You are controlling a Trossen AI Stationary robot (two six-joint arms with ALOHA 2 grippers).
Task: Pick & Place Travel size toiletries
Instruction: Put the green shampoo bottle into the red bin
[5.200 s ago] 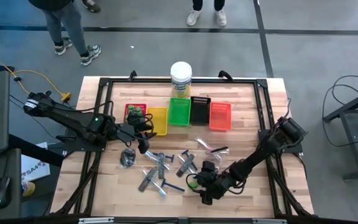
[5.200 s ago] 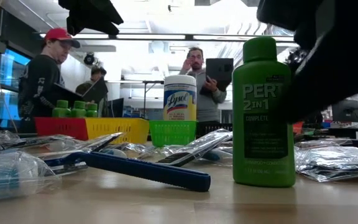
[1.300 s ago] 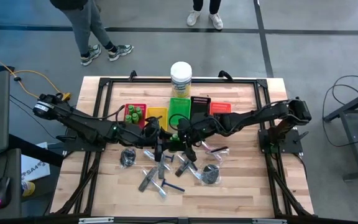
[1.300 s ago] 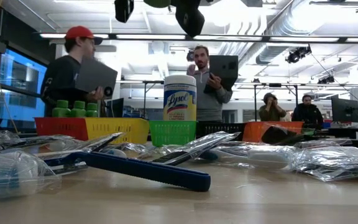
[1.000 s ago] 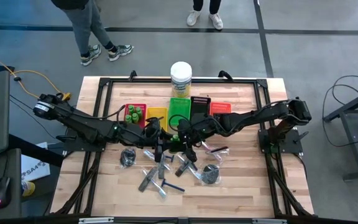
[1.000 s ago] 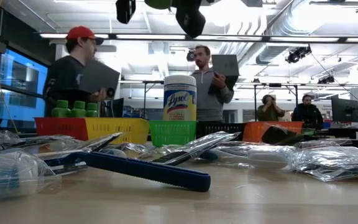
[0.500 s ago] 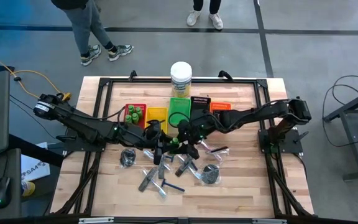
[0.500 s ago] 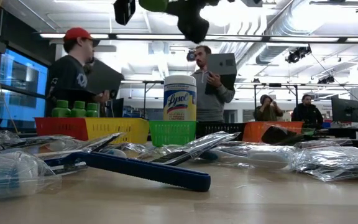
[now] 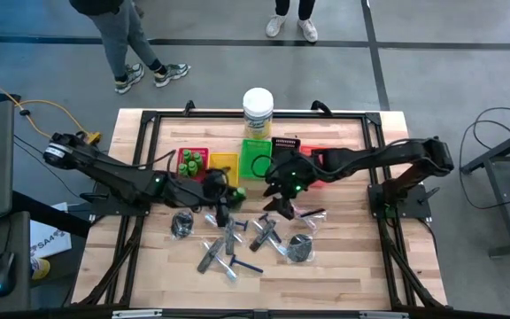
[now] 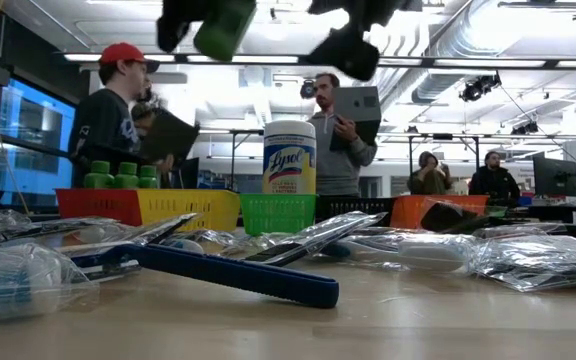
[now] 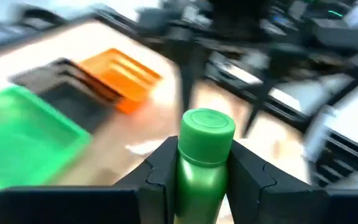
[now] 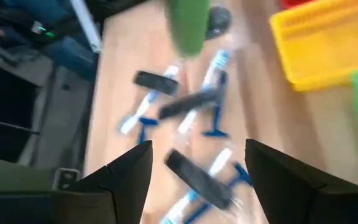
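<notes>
My left gripper is shut on a small green bottle with a green cap, held over the middle of the table. In the low view the bottle hangs high above the tabletop. My right gripper stands open just to the bottle's right with nothing between its fingers. Blue razors, grey flat pieces and dark shiny bundles lie on the wood below. Four more green bottles stand in the red tray. My left gripper pinches the green bottle's body just below the cap, one finger on each side. The fingers come almost level from the table's left. The bottle is lifted clear of the table and tilted, its cap end sticking out past the fingers.
A row of trays stands at the back: red, yellow, green, black, orange. Behind them stands a tall jar with a white lid. People stand beyond the table's far edge.
My right gripper has let go of the green bottle and drawn back toward the table's right and far side. My left gripper has taken over the bottle, and the bottle has tipped.
</notes>
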